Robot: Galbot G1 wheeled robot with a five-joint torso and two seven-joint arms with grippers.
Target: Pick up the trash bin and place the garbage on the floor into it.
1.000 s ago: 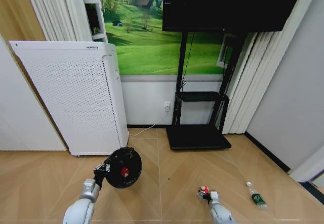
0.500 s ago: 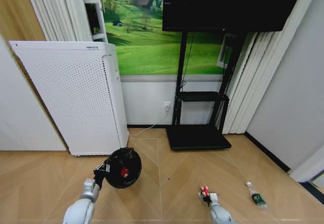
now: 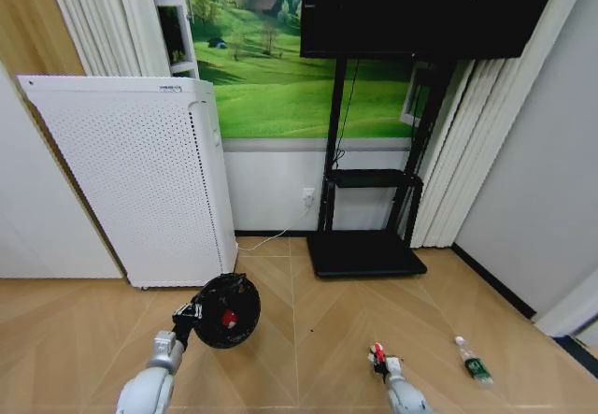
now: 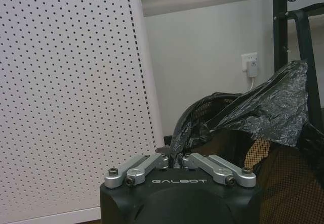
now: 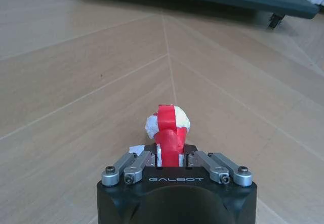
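Trash bin (image 3: 227,310) holds a red can (image 3: 228,318).

This looks like a living room in a home. A herringbone wood floor (image 3: 308,330) runs to a white far wall, where a large dark television (image 3: 425,7) on a black wheeled stand (image 3: 366,250) stands beside a green landscape mural (image 3: 266,59), a tall white perforated appliance (image 3: 140,180) and pale curtains (image 3: 89,17).
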